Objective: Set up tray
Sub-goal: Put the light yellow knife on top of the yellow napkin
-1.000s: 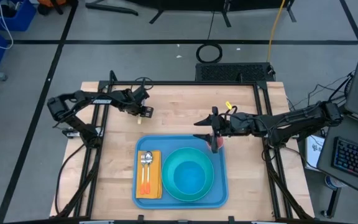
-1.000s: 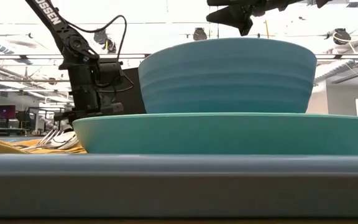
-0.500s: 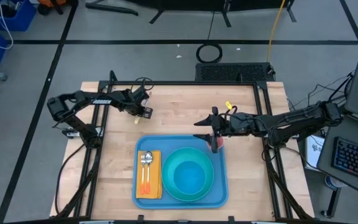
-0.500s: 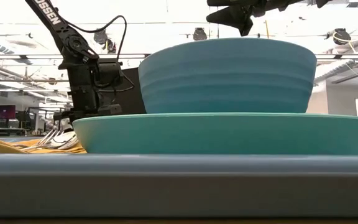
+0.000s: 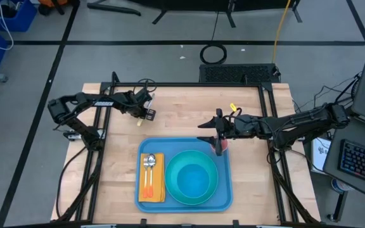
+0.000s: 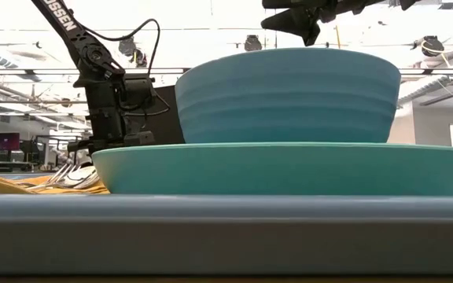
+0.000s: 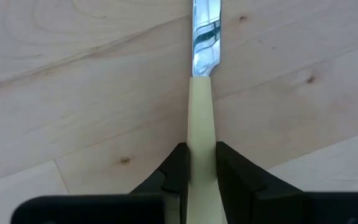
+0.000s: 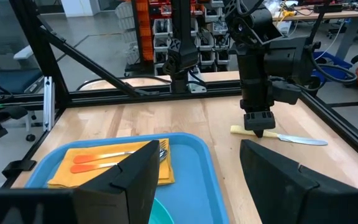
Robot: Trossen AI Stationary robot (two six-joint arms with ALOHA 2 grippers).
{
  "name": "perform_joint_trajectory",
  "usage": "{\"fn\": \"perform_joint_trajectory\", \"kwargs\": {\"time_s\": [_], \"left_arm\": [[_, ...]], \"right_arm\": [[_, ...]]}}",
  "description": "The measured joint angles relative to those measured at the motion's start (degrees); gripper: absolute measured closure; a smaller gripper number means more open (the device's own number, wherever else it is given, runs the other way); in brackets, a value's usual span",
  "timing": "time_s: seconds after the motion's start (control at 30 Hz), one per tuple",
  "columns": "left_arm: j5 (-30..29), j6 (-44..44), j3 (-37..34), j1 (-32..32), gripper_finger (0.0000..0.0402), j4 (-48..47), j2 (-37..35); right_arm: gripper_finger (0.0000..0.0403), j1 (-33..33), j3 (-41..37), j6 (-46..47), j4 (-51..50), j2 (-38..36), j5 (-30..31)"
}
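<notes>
Closing onto a knife [image 7: 201,118], the left gripper [image 7: 197,163] has its two dark fingers [image 7: 174,167] pressed against either side of the cream handle, where a second ago they stood well apart. The knife lies flat on the bare wooden table [image 5: 189,114], its shiny blade pointing away from the wrist. In the right wrist view the same gripper [image 8: 258,127] stands upright with its tip down on the handle end. So the grasp looks made but the lift has not begun, and the knife is the piece not yet on the tray [image 5: 225,190].

That light-blue tray sits at the front middle of the table, near the knife but clear of it. It carries a yellow-orange napkin [image 5: 157,190] with a fork and spoon [image 5: 149,172] on top, and beside it a turquoise bowl [image 5: 194,177] on a plate [image 6: 289,169].

Over the tray's far right corner hovers the right gripper [image 5: 217,136], waiting, its jaws spread wide and empty.
</notes>
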Motion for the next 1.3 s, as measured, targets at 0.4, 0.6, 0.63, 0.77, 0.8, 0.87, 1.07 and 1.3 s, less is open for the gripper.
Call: {"fn": "perform_joint_trajectory", "kwargs": {"time_s": [0.4, 0.6, 0.63, 0.77, 0.8, 0.87, 1.07, 1.3], "left_arm": [[-0.65, 0.07, -0.22, 0.00, 0.0341, -1.18, -6.19], [0.00, 0.00, -0.20, -0.74, 0.0341, -3.34, -9.30], [0.69, -0.06, -0.20, -1.03, 0.0341, -3.74, -9.80], [1.10, -1.17, -0.11, -3.96, 0.0341, -5.39, -11.50], [1.05, -1.84, -0.11, -4.92, 0.0341, -5.69, -11.95], [1.07, -3.36, -0.09, -6.83, 0.0341, -5.57, -12.66], [1.00, -6.50, -0.09, -12.84, 0.0341, -5.81, -13.31], [-2.13, -11.90, -0.09, -19.69, 0.0341, -5.97, -13.49]], "right_arm": [[0.0190, 0.00, 0.00, 0.09, -0.36, 0.00, 0.00], [0.0190, 0.00, 0.00, 0.63, -0.40, 0.00, 0.00], [0.0190, 0.00, 0.00, 0.63, -0.40, 0.00, 0.00], [0.0190, 0.00, 0.00, 0.63, -0.40, 0.00, 0.00], [0.0190, 0.00, 0.00, 0.63, -0.39, 0.00, 0.00], [0.0190, 0.00, 0.00, 0.60, -0.38, 0.00, 0.00], [0.0190, -0.05, 0.00, -1.33, 0.53, 0.00, 0.02], [0.0190, -1.27, 0.00, -6.77, 6.50, 0.00, 0.02]]}}
